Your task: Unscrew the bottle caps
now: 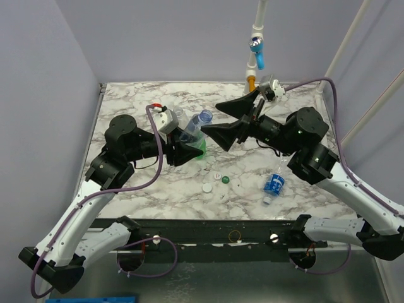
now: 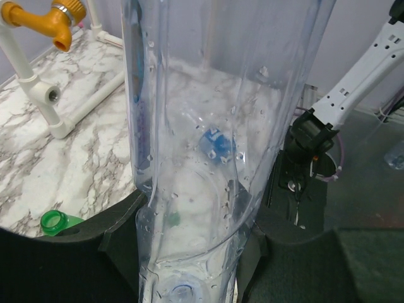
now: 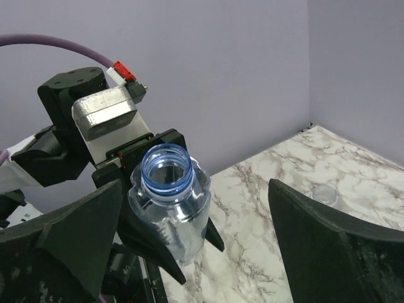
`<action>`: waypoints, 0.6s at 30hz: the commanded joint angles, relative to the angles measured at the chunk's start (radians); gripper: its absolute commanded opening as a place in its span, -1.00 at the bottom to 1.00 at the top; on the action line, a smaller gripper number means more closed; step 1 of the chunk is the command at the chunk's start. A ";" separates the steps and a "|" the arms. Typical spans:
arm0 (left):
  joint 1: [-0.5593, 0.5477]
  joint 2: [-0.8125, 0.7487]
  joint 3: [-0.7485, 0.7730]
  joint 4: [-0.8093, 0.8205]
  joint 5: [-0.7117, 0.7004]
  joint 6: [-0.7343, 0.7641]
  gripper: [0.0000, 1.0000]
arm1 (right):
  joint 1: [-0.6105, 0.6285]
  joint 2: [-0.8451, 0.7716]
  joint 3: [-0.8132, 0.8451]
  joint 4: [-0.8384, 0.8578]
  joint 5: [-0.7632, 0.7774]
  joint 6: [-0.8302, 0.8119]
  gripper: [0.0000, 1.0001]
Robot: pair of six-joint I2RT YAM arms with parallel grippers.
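My left gripper (image 1: 184,150) is shut on a clear bottle (image 1: 192,129) with a blue neck, holding it tilted above the table. In the right wrist view the bottle's mouth (image 3: 166,170) is open, with no cap on it. The bottle's wall (image 2: 214,126) fills the left wrist view between the left gripper's (image 2: 189,252) jaws. My right gripper (image 1: 235,120) stands open with the neck between its fingertips (image 3: 334,246). Two white bottle caps (image 1: 207,187) (image 1: 216,176) and a green cap (image 1: 225,179) lie loose on the marble.
A green bottle (image 1: 201,150), its mouth (image 2: 55,222) open, lies under the held one. A small bottle with a blue label (image 1: 274,184) lies at the front right. Another clear bottle (image 1: 177,114) is at the back. White pipes with an orange valve (image 2: 57,19) and a blue valve (image 1: 257,50) stand at the far edge.
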 commanded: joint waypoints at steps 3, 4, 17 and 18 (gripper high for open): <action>0.004 0.009 -0.004 -0.009 0.109 0.027 -1.00 | 0.006 0.045 0.042 0.106 -0.112 0.057 0.97; 0.004 0.009 -0.004 -0.009 0.113 0.027 -1.00 | 0.006 0.053 0.043 0.113 -0.117 0.067 0.93; 0.003 0.006 -0.006 -0.010 0.082 0.006 -0.07 | 0.006 0.106 0.038 0.087 -0.128 0.086 -0.65; 0.003 0.002 -0.008 -0.011 0.070 0.004 0.22 | 0.005 0.105 0.040 0.072 -0.108 0.077 -0.74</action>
